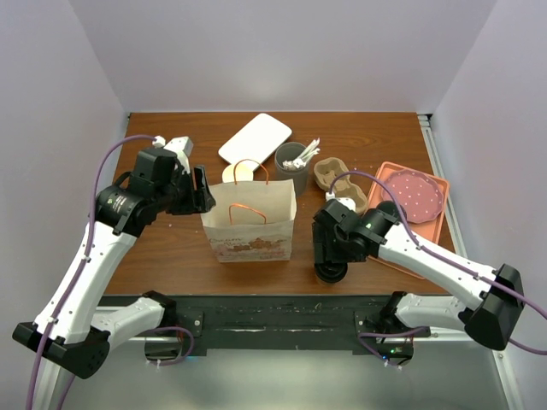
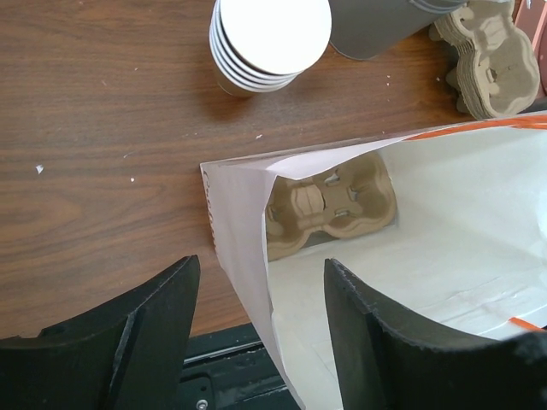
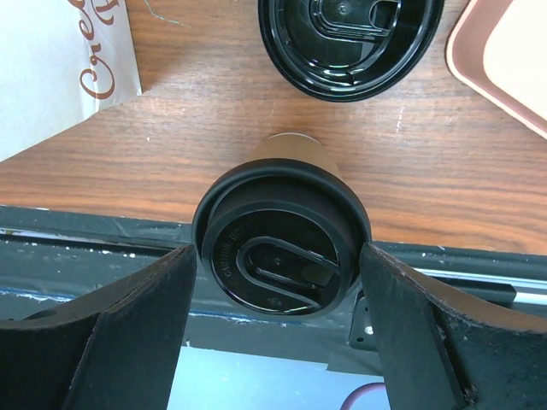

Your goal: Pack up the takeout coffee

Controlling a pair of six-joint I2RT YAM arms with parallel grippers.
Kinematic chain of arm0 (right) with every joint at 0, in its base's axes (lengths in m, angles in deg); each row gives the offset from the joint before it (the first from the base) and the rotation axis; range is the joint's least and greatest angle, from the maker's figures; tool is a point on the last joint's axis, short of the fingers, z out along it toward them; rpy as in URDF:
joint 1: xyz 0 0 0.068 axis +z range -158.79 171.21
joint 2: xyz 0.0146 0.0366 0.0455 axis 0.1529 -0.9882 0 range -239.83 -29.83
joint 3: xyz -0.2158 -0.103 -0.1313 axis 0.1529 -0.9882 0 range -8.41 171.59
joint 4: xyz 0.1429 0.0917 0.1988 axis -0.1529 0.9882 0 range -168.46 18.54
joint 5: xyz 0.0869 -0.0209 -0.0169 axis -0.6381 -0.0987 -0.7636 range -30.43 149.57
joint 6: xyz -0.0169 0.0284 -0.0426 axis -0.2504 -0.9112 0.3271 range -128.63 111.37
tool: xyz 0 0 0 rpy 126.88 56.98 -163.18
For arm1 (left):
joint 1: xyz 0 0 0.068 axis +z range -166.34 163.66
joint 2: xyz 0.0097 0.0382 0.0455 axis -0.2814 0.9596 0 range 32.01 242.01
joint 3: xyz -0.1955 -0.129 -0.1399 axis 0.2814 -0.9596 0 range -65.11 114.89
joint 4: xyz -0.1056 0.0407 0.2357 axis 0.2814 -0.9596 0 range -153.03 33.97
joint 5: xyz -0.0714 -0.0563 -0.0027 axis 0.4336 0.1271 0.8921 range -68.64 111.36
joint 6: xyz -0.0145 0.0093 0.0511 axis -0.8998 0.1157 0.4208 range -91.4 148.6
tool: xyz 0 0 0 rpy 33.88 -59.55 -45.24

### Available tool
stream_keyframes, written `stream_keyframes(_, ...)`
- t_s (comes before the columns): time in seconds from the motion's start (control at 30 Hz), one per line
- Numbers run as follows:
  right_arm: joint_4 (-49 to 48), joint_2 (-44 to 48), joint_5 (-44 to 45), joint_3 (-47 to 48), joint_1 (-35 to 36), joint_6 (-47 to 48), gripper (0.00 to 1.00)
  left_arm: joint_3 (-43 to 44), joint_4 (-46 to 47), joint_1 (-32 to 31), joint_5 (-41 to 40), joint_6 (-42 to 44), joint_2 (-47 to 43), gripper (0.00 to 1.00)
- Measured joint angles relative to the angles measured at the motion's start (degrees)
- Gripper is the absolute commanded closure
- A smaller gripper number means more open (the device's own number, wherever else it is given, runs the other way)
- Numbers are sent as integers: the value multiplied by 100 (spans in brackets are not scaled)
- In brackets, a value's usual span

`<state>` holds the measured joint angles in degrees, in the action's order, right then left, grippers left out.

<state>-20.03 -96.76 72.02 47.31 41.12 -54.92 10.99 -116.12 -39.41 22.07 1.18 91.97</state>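
Takeout coffee (image 3: 282, 243) sits at the table (image 3: 214, 128) edge inside the open right claw (image 3: 275, 260); left claw (image 2: 261, 266) open.

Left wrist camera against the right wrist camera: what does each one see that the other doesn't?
Only left: a cardboard cup holder lying inside the paper bag, and a stack of lidless cups. Only right: the lidded coffee cup and a loose black lid. Both: that bag, part of a pink tray and the wooden table.
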Motion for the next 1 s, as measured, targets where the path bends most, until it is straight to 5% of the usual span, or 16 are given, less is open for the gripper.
stream_keyframes(0.8, -28, -319, 273, -26, 319, -39, 19, -7, -94, -22, -243, 0, -2, 35)
stream_keyframes(1.0, -7, -354, 385, -17, 448, -44, 30, -7, -155, -22, -297, 0, -2, 37)
